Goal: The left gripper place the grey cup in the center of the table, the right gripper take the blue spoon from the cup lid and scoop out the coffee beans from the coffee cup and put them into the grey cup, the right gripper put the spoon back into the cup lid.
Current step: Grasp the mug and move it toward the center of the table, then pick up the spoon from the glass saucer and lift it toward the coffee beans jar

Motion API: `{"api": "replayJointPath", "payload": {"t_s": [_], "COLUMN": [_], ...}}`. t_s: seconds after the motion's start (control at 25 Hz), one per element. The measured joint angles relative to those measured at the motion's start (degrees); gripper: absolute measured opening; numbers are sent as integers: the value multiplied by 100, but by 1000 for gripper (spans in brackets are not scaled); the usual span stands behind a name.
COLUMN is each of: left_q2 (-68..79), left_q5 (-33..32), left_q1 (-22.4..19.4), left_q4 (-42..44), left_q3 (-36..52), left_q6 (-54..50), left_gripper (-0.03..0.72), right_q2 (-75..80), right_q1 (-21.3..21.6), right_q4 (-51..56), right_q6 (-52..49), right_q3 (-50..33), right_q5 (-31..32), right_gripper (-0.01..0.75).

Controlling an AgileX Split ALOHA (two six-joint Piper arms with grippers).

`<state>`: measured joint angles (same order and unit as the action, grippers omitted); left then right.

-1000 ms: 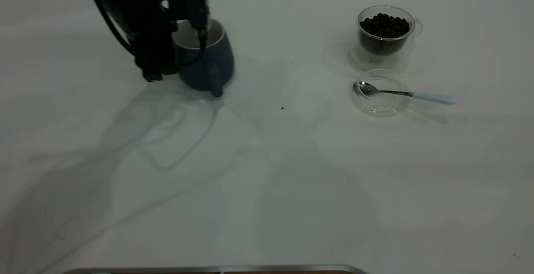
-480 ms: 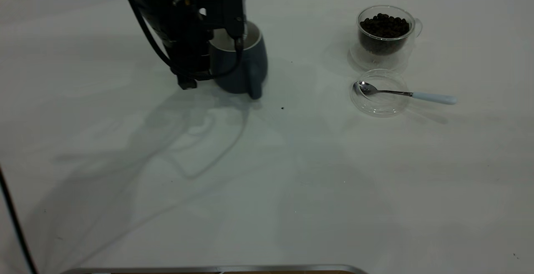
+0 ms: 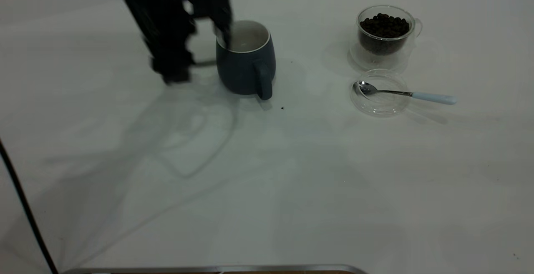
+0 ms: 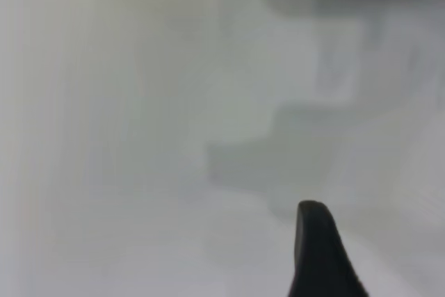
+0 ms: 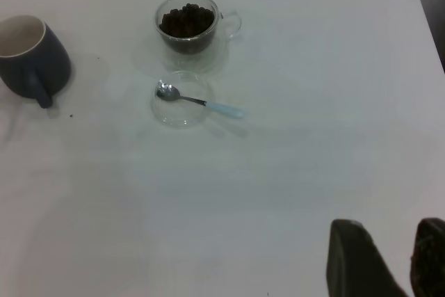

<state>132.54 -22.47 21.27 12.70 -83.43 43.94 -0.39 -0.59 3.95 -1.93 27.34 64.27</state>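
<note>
The grey cup (image 3: pixel 244 67) stands upright on the table (image 3: pixel 292 182) left of centre, handle toward the camera; it also shows in the right wrist view (image 5: pixel 31 60). My left gripper (image 3: pixel 200 57) is open and empty just left of it, one finger (image 3: pixel 220 11) near the rim. The coffee cup (image 3: pixel 386 36) full of coffee beans (image 3: pixel 384 24) stands at the back right. In front of it the blue spoon (image 3: pixel 411 94) rests with its bowl in the cup lid (image 3: pixel 379 106). My right gripper (image 5: pixel 389 222) hangs well away from them, jaws slightly apart, empty.
A black cable (image 3: pixel 25 211) runs down the table's left edge. A metal strip (image 3: pixel 208 269) borders the near edge. A tiny dark speck (image 3: pixel 283 108) lies just right of the grey cup's handle.
The left gripper carried the grey cup to the right, set it down and let go. It has now drawn back to the left of the cup. Nothing on the right side moved.
</note>
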Motion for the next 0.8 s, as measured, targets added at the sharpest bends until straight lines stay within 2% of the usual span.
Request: {"api": "replayJointPath", "payload": {"t_s": [0.28, 0.48, 0.64, 0.8], "left_q2": [-1799, -3352, -4533, -5583], "left_q5": [-1608, -3116, -4334, -4434], "left_q1": [-664, -800, -805, -812], "left_q4": [0, 0, -25, -239], "left_q3": [0, 0, 0, 102], "left_q6": [-1147, -2402, -3018, -3313], "left_gripper": [497, 497, 497, 497], "right_q2": [0, 0, 0, 0], "right_q1": [0, 0, 0, 0], "right_q4": [0, 0, 0, 0], "right_q6": [0, 0, 0, 0], "right_q3": [0, 0, 0, 0], "right_q5": [0, 0, 0, 0], "right_gripper": [238, 238, 238, 238]}}
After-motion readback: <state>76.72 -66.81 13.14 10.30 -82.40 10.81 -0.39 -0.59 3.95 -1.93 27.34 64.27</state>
